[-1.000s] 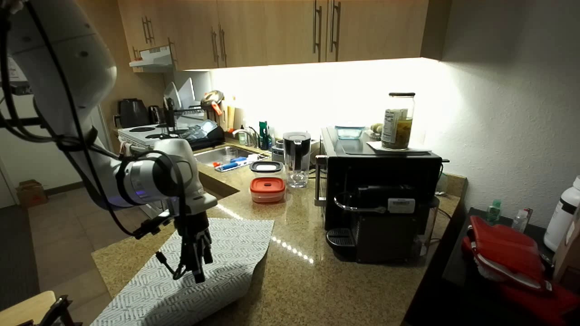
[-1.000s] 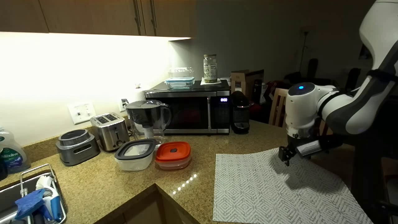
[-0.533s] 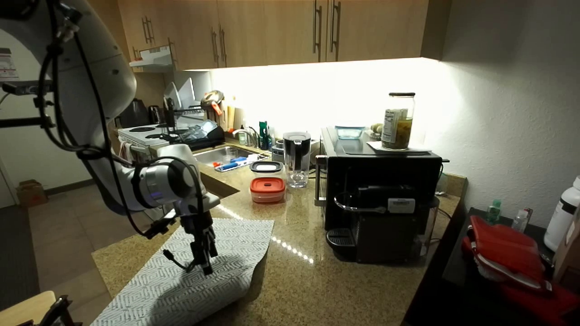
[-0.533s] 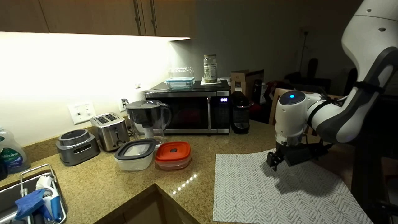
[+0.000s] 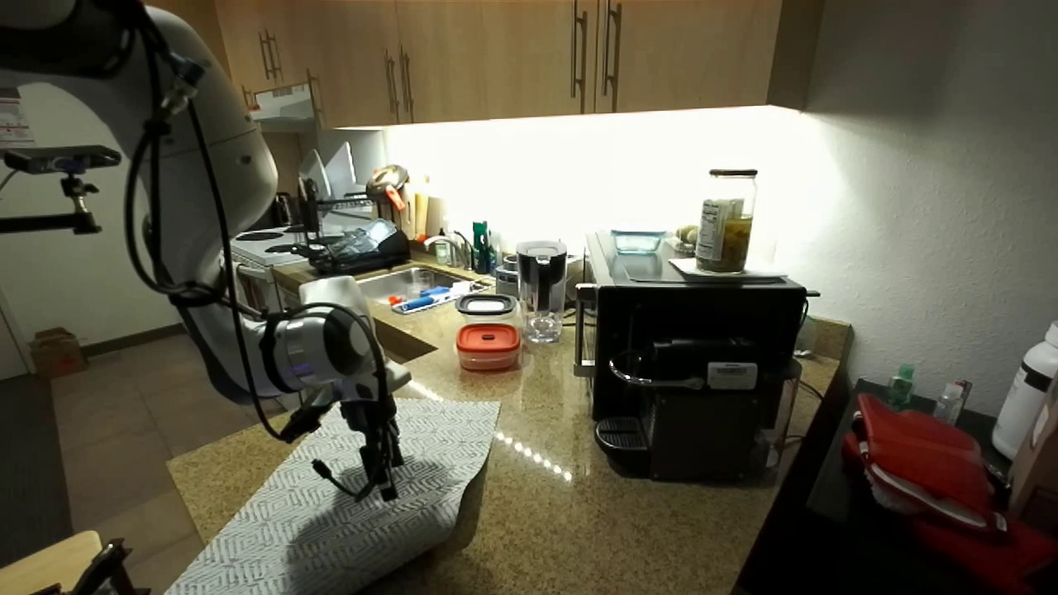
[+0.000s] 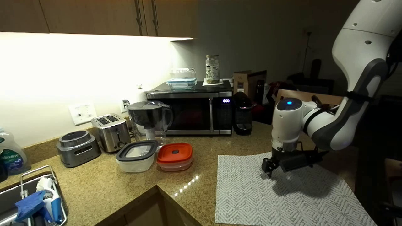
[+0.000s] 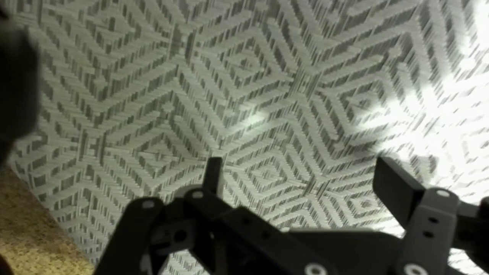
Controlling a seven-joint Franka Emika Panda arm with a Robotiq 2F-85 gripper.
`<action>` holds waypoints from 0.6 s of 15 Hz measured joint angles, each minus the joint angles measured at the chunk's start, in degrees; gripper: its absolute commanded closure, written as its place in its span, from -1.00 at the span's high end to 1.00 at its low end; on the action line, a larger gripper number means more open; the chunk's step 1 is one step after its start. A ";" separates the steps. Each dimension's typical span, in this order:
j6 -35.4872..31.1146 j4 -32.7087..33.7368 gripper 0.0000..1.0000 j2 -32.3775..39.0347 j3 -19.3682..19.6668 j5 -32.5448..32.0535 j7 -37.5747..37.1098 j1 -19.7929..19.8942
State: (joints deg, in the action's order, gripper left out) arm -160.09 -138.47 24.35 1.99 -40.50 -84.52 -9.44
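The pincer (image 7: pixel 298 168) spreads wide above the patterned mat (image 6: pixel 273 201), seemingly untouching.

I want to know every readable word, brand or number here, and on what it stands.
"molive", on the translucent plastic bottle; its beginning is unclear.
"00", on the lit display of the black microwave; leading digit unclear.
Too small or blurred: print on the tall glass jar, the brown cardboard box, the white rectangular sticker by the black coffee machine, and the white posted sheet.
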 measured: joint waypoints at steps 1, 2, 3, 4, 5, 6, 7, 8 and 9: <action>-0.89 0.16 1.00 0.53 -0.41 0.44 0.02 0.29; -1.73 0.27 1.00 1.07 -1.07 1.16 0.22 0.75; -2.49 0.29 1.00 1.57 -1.94 2.24 0.72 1.36; -2.95 0.38 1.00 1.95 -3.01 3.40 1.31 2.22; -3.32 0.46 1.00 2.27 -4.15 4.60 2.13 3.20; -3.59 0.55 1.00 2.57 -5.21 5.52 2.87 4.18; -3.81 0.64 1.00 2.89 -6.34 6.46 3.64 5.22; -3.90 0.78 1.00 3.16 -7.31 6.98 4.24 6.18; -3.90 0.91 1.00 3.30 -8.16 7.22 4.74 7.05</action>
State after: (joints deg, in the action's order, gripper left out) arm -163.99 -137.57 27.65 -6.17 -33.28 -79.78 -2.39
